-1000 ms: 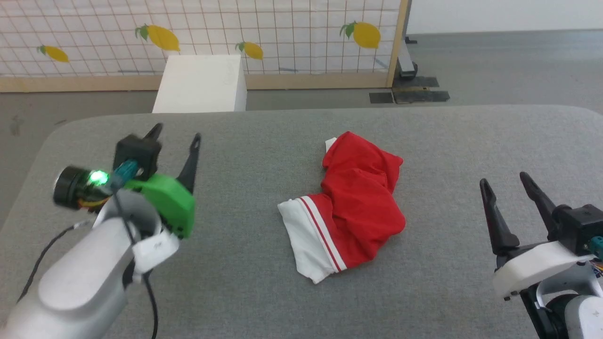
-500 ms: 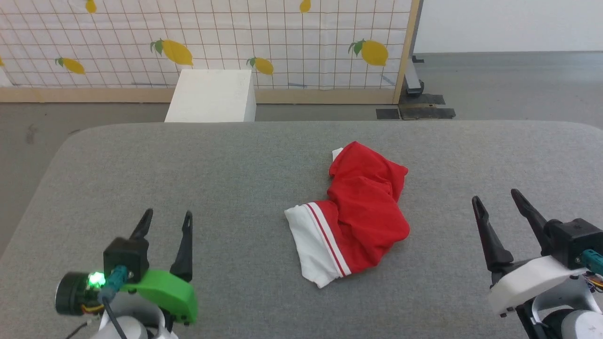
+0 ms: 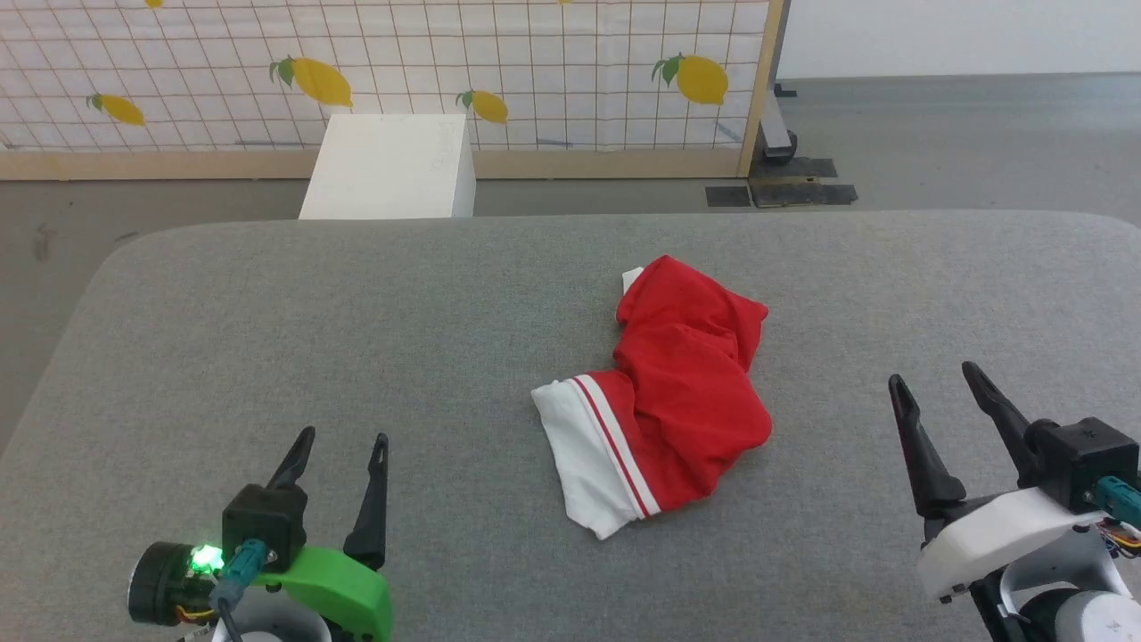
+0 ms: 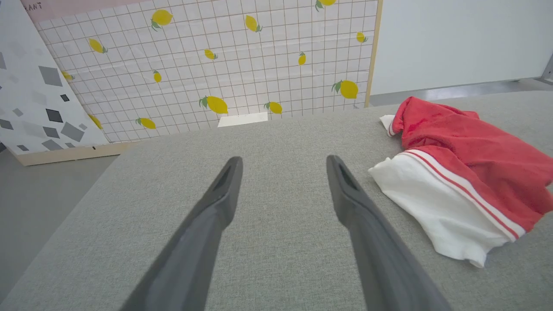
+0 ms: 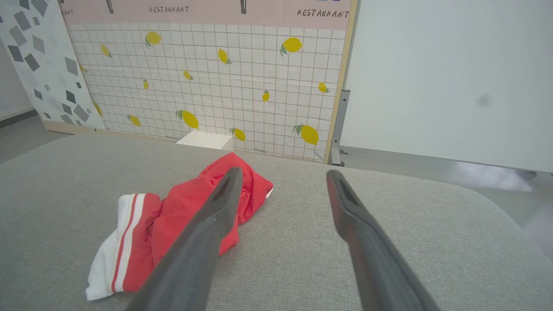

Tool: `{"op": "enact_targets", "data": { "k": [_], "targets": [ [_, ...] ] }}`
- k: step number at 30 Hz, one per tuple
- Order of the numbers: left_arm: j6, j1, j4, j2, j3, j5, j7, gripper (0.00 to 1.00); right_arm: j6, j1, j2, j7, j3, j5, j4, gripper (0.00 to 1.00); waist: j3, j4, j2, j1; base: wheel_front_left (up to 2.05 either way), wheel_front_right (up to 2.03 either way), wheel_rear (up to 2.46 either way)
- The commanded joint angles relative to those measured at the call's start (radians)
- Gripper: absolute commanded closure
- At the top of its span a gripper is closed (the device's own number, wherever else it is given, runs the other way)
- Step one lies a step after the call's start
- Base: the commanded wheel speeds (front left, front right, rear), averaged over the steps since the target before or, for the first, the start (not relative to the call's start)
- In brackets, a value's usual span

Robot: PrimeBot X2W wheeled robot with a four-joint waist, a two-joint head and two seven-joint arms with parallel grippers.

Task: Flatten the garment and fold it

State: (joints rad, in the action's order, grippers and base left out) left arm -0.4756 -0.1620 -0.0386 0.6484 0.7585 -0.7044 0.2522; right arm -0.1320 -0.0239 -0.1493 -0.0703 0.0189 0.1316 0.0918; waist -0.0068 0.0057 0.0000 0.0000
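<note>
Head view — garment (image 3: pixel 691 392), long axis near-to-far — white-sleeved end nearest

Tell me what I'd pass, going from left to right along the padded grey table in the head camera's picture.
left gripper, jaws open → crumpled red and white garment → right gripper, jaws open

Left gripper (image 3: pixel 343 439): dark tapered fingers (image 3: pixel 373 499), green mount (image 3: pixel 343 584), lit green lamp (image 3: pixel 205 559), teal connector (image 3: pixel 239 567). Right gripper (image 3: pixel 931 374): matching fingers, white mount (image 3: pixel 989 535).
</note>
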Motion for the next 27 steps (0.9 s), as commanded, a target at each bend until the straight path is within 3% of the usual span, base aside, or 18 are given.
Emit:
{"op": "enact_targets", "data": {
  "k": [1,5,9,18,24,27],
  "targets": [
    [0.006,-0.007,0.005,-0.007,0.000,0.012,0.000,0.00,0.001,-0.009,0.002,0.002,0.002,-0.004,0.006,0.00,0.004,0.000,0.0000,0.0000,0.00,0.00,0.00],
    [0.011,-0.029,-0.009,-0.008,0.006,0.004,-0.036,0.00,0.001,0.000,-0.001,0.000,0.004,-0.006,0.012,0.00,0.026,-0.004,0.0000,0.0000,0.00,0.00,0.00],
    [0.038,-0.088,-0.043,-0.003,0.035,-0.003,-0.136,0.00,0.001,0.009,-0.004,0.000,0.009,-0.010,0.023,0.00,0.063,-0.012,0.0000,0.0000,0.00,0.00,0.00],
    [0.075,-0.291,-0.069,-0.052,0.116,-0.091,-0.551,0.00,0.001,0.032,-0.007,0.016,0.019,-0.028,0.046,0.00,0.167,-0.057,0.0000,0.0000,0.00,0.00,0.00],
    [0.057,-0.382,-0.042,-0.097,0.139,-0.162,-0.760,0.00,0.001,0.051,-0.003,0.038,0.027,-0.039,0.047,0.00,0.226,-0.100,0.0000,0.0000,0.00,0.00,0.00],
    [0.046,-0.417,-0.009,-0.093,0.174,-0.170,-0.869,0.00,0.001,0.059,0.001,0.051,0.031,-0.044,0.046,0.00,0.255,-0.118,0.0000,0.0000,0.00,0.00,0.00]
  ]
}}
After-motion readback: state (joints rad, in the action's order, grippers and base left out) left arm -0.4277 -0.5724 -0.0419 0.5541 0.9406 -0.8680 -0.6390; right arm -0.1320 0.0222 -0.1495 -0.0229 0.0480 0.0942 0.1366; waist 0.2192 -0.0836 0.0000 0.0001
